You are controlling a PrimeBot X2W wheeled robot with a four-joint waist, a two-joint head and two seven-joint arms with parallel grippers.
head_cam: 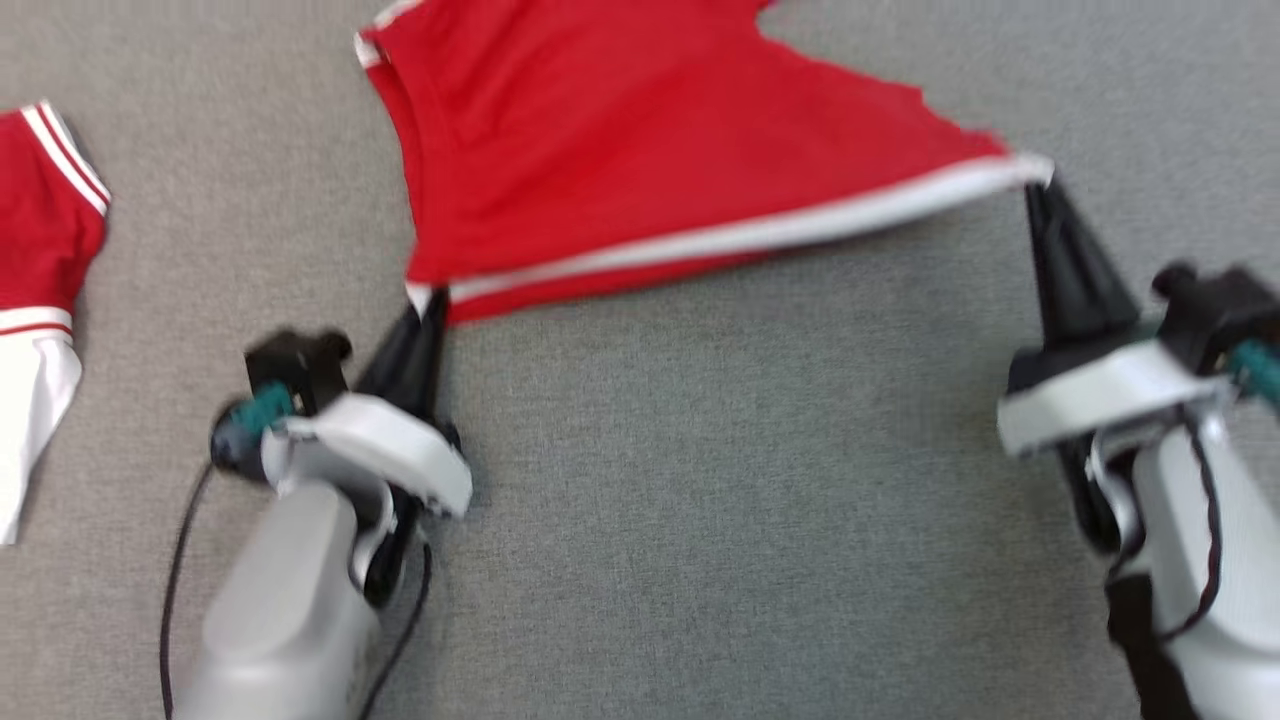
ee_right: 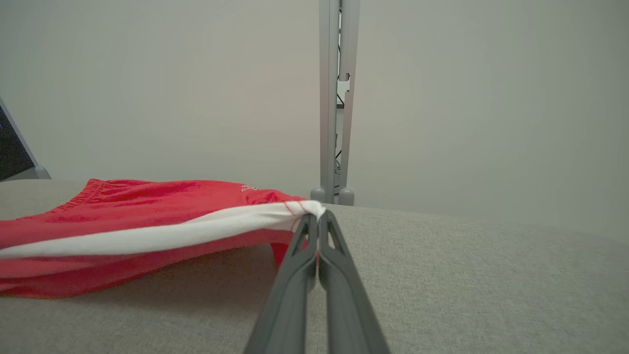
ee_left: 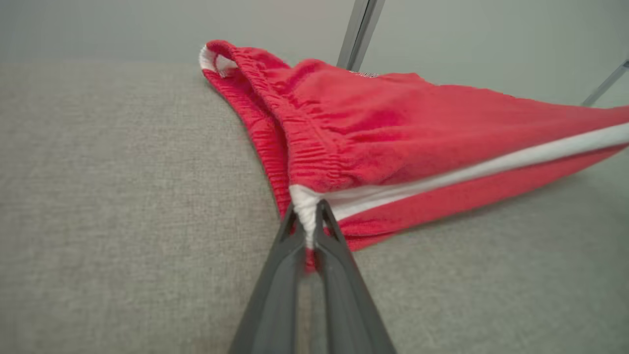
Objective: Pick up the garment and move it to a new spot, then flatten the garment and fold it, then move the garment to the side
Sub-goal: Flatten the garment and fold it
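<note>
as arms splay, left hand (head_cam: 430,303) and right hand (head_cam: 1038,188) pinch seemingly taut shorts (head_cam: 640,130).

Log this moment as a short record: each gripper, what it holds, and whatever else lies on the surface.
left gripper: shut on the waistband corner of the red shorts
right gripper: shut on the other end of the white stripe
red shorts: stripe edge pulled taut between both grippers, lifted off the grey surface
red-and-white shirt: lying at the robot's left, untouched
</note>
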